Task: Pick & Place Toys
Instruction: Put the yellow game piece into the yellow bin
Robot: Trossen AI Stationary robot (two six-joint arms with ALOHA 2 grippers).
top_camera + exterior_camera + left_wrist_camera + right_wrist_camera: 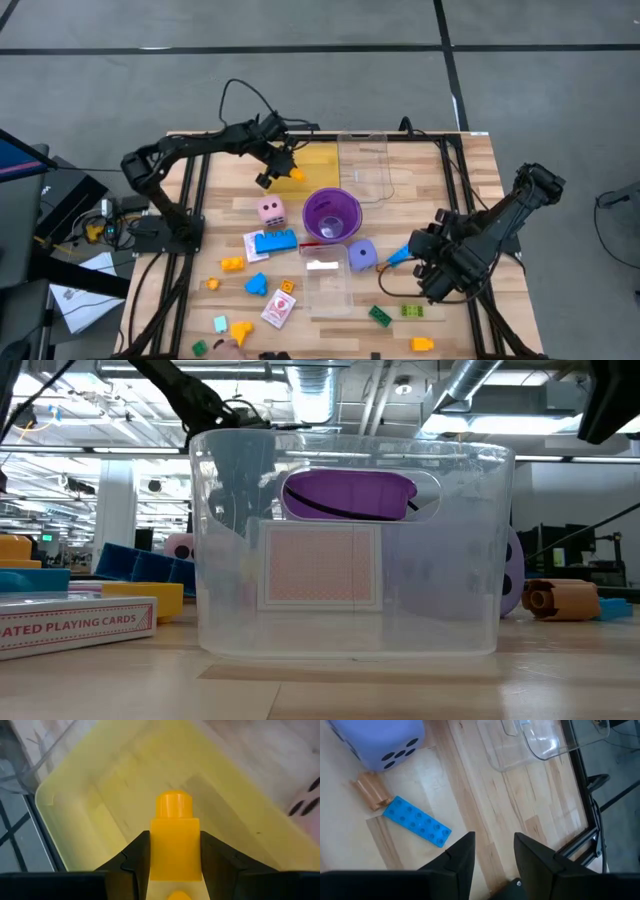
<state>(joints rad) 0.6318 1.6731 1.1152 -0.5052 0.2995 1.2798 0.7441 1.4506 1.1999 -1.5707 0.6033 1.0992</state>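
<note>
My left gripper (288, 170) is shut on a yellow brick (175, 845) over the yellow tray (318, 162) at the table's far middle. My right gripper (494, 855) is open and empty above the bare table at the right, with a flat blue brick (417, 821) and the purple dotted die (380, 737) just beyond its fingers. The pink die (270, 210), a blue brick (274, 241), an orange brick (232, 263), green bricks (380, 316) and a white-red card pack (280, 308) lie on the table. My left gripper pinches the yellow brick's two opposite side walls (152, 851) between its two fingers. The brick's round stud (174, 804) sticks out past the fingertips toward the tray floor. The brick is lifted clear of the tray.
The purple translucent cup (331, 215) stands in the middle. A clear tray (365, 165) lies right of the yellow one. Another clear tray (327, 280) holding a card sits near the front and fills the low view (350, 550). A small brown piece (371, 790) lies beside the die.
</note>
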